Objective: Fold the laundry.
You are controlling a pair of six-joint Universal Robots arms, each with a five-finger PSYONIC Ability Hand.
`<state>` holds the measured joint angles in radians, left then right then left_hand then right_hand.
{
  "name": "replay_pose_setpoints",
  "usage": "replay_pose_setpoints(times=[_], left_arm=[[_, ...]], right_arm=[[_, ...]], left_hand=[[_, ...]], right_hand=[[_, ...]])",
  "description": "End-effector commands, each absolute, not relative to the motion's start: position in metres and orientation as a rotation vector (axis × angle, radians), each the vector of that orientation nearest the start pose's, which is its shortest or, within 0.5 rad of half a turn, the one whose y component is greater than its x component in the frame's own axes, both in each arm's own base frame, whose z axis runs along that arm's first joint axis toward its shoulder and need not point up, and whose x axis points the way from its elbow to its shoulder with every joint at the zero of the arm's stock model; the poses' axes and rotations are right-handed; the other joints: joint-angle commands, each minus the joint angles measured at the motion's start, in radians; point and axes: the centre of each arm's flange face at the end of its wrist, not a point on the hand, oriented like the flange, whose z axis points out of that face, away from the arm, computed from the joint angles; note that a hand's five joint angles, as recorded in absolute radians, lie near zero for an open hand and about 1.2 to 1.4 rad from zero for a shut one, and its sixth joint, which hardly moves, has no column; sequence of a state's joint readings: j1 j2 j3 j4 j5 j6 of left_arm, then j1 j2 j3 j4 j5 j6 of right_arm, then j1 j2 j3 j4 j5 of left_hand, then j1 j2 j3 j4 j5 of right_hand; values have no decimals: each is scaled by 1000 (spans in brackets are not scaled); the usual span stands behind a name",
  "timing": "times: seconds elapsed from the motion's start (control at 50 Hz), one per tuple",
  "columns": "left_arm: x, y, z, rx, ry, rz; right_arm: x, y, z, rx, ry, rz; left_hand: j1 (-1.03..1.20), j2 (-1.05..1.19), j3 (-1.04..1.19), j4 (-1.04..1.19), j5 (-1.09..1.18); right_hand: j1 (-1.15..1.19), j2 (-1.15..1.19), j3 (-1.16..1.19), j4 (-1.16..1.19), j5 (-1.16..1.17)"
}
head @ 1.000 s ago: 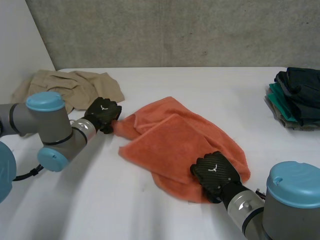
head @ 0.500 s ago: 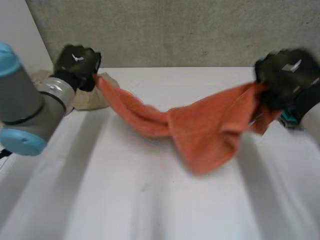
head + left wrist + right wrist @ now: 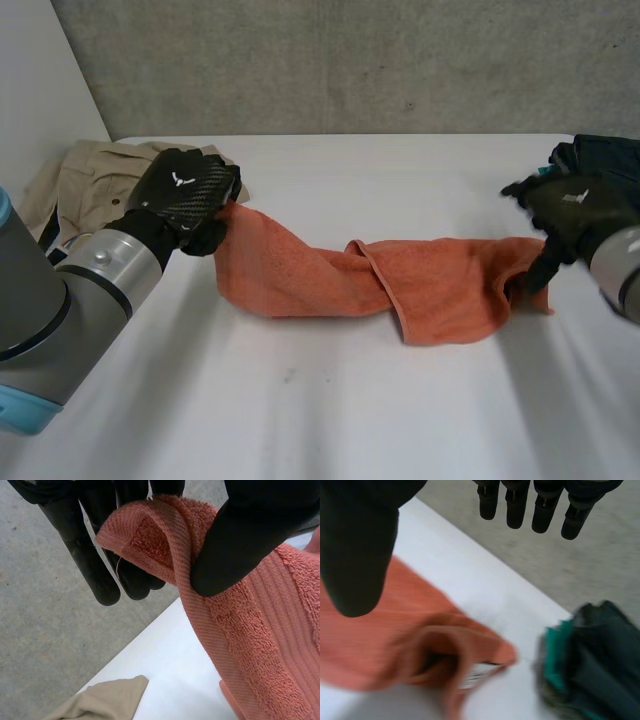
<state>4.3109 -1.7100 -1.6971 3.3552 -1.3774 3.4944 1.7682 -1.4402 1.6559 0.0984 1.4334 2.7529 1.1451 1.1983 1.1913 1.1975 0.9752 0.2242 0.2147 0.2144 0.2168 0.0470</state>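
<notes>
We see the orange towel [image 3: 440,285] lying in a long band across the white counter [image 3: 330,410], between the two arms. It has a twist near its middle, where one hemmed edge rolls over the other.

The left robot hand [image 3: 185,205] is clamped on the towel's left corner. In its wrist view the thumb presses the ribbed hem against the fingers [image 3: 95,575], and the corner tip stands up above the pinch. We judge the corner is held off the counter so the cloth can be drawn taut and its edges found.

The right robot hand [image 3: 572,212] hovers at the towel's other end with fingers [image 3: 517,505] straight and thumb spread wide, holding nothing. That end lies crumpled on the counter under its palm, with a white label [image 3: 475,676] showing in the fold. Whether the thumb tip brushes the cloth, we cannot tell from these angles.

The towel is thick terry, looped pile with a flat woven border, so we expect it to sag and bunch rather than slide. A rumpled beige garment [image 3: 90,175] lies behind the left robot hand. A folded stack [image 3: 605,155] of dark and green clothes sits just beside the right, likely finished work kept aside. We judge the fold is not yet begun, since the twist needs undoing first.
</notes>
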Motion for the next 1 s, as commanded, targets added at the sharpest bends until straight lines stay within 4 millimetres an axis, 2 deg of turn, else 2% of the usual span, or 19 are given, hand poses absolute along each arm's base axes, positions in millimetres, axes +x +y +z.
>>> replay_pose_setpoints(times=[0.02,0.1,0.12,0.2,0.34,0.36,0.4,0.42,0.48,0.5,0.56,0.58,0.64,0.66,0.74,0.8,0.88,0.94,1.0], left_arm=[[-263,-239,249,1083,2155,-2285],[-264,-238,249,1088,2156,-2285],[-264,-238,249,1087,2155,-2287],[-265,-236,249,1093,2154,-2288],[-264,-236,248,1085,2158,-2285],[-264,-236,248,1085,2158,-2285],[-264,-236,249,1080,2154,-2287],[-263,-236,250,1077,2151,-2290],[-262,-235,258,1060,2123,-2313],[-260,-235,261,1046,2114,-2321],[-255,-234,280,995,2040,-2374],[-254,-233,285,982,2019,-2389],[-245,-233,309,913,1915,-2450],[-242,-233,316,894,1889,-2467],[-224,-241,343,791,1780,-2512],[-208,-252,349,726,1766,-2479],[-204,-255,338,744,1822,-2404],[-206,-260,320,825,1900,-2293],[-213,-282,284,977,1950,-2117]], right_arm=[[220,-205,208,-884,2318,-1607],[237,-199,188,-842,2261,-1587],[244,-201,174,-836,2258,-1581],[259,-210,146,-852,2271,-1605],[277,-231,114,-891,2299,-1637],[279,-237,107,-905,2312,-1650],[278,-243,109,-902,2307,-1679],[277,-247,114,-885,2289,-1713],[275,-251,131,-866,2235,-1792],[272,-252,154,-854,2186,-1866],[264,-252,201,-822,2089,-2016],[255,-252,231,-810,2043,-2108],[234,-257,273,-821,2028,-2217],[220,-260,296,-858,2045,-2252],[193,-264,331,-993,2142,-2200],[180,-266,343,-1060,2200,-2144],[165,-269,331,-1214,2330,-1934],[168,-274,317,-1291,2361,-1849],[184,-281,291,-1413,2380,-1731]], left_hand=[[251,198,205,199,247],[251,198,205,199,247],[251,198,205,199,247],[251,198,205,199,247],[251,198,205,199,247],[251,198,205,199,247],[251,198,205,199,247],[251,198,205,199,247],[251,198,205,199,247],[251,198,205,199,247],[251,198,205,199,247],[251,198,205,199,247],[251,198,205,199,247],[251,198,205,199,247],[251,198,205,199,247],[251,198,205,199,247],[251,198,205,199,247],[251,198,205,199,247],[251,198,205,199,247]], right_hand=[[19,29,29,27,22],[22,32,32,30,25],[34,43,44,41,37],[87,96,97,94,89],[315,325,325,323,318],[569,578,579,576,571],[1071,1080,1081,1078,1073],[1171,1181,1181,1178,1174],[1172,1182,1182,1180,1175],[1172,1182,1182,1180,1175],[1172,1182,1182,1180,1175],[1172,1182,1182,1180,1175],[1172,1182,1182,1180,1175],[1172,1182,1182,1180,1175],[1172,1182,1182,1180,1175],[1172,1182,1182,1180,1175],[1172,1182,1182,1180,1175],[1172,1182,1182,1180,1175],[1172,1182,1182,1180,1175]])
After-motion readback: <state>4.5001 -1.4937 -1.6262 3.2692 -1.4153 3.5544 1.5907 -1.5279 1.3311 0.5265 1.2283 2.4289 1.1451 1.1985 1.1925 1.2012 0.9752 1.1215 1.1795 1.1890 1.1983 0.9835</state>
